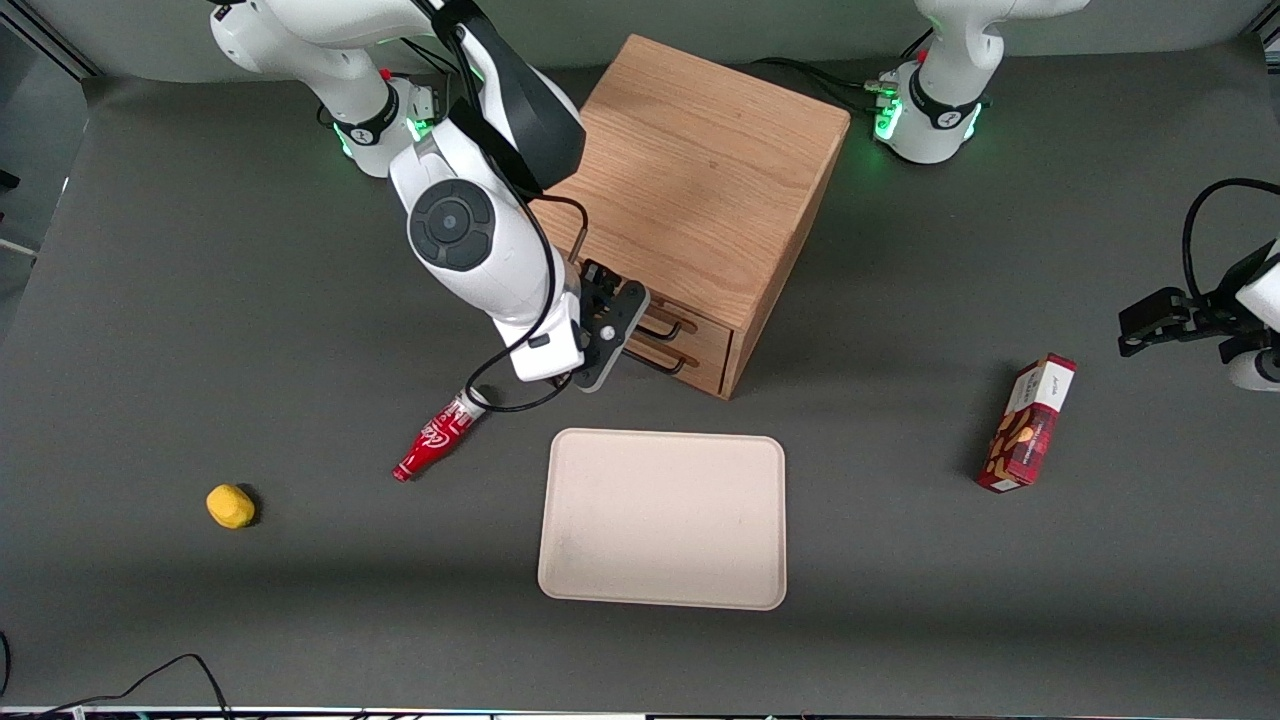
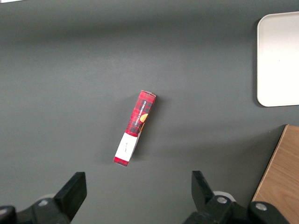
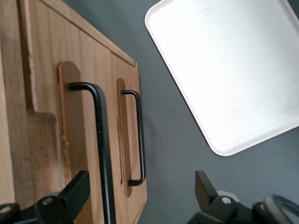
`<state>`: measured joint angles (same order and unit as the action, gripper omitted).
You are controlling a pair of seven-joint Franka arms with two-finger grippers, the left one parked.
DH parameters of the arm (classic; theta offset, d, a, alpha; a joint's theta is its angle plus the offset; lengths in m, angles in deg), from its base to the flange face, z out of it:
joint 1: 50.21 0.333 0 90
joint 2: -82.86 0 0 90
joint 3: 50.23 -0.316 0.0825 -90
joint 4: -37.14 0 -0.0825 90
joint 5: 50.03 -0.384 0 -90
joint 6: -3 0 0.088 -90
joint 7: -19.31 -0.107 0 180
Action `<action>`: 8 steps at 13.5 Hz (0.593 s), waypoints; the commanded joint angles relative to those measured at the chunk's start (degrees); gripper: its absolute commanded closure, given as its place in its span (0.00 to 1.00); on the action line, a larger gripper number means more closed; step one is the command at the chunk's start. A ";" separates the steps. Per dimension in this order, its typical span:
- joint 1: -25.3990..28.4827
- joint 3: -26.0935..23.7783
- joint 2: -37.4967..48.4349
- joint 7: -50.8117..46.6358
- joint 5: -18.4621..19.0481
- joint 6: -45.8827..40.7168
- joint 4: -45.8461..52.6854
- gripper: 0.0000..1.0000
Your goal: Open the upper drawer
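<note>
At the front face of the wooden cabinet [image 1: 700, 180], in the middle of the front view, my gripper [image 1: 612, 322] hangs with its fingers spread apart and nothing between them. One finger [image 3: 74, 192] is close beside the black bar handle [image 3: 100, 140] of the upper drawer [image 1: 662, 322]; I cannot tell if it touches it. This drawer is closed, flush with the cabinet front. I count two drawers and two black handles: the lower drawer [image 1: 690, 358] has its own handle [image 3: 138, 135] below the first.

On the table [image 1: 900, 560] I count one beige tray [image 1: 662, 518] at lower centre, one red bottle [image 1: 435, 438] lying on its side near my wrist, one yellow object [image 1: 230, 506] at lower left, and one red box [image 1: 1028, 424] toward the parked arm's end.
</note>
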<state>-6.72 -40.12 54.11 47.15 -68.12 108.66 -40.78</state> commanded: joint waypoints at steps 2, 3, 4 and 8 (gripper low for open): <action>0.19 -0.97 0.54 2.30 -1.50 3.67 -3.38 0.00; 0.01 -1.75 0.54 2.57 -1.50 4.20 -4.25 0.00; 0.01 -1.85 0.54 3.27 -1.50 4.55 -4.87 0.00; -0.07 -1.85 0.54 3.71 -1.50 6.31 -5.84 0.00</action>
<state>-6.78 -41.22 54.00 49.48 -68.15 113.73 -45.26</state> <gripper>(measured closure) 0.000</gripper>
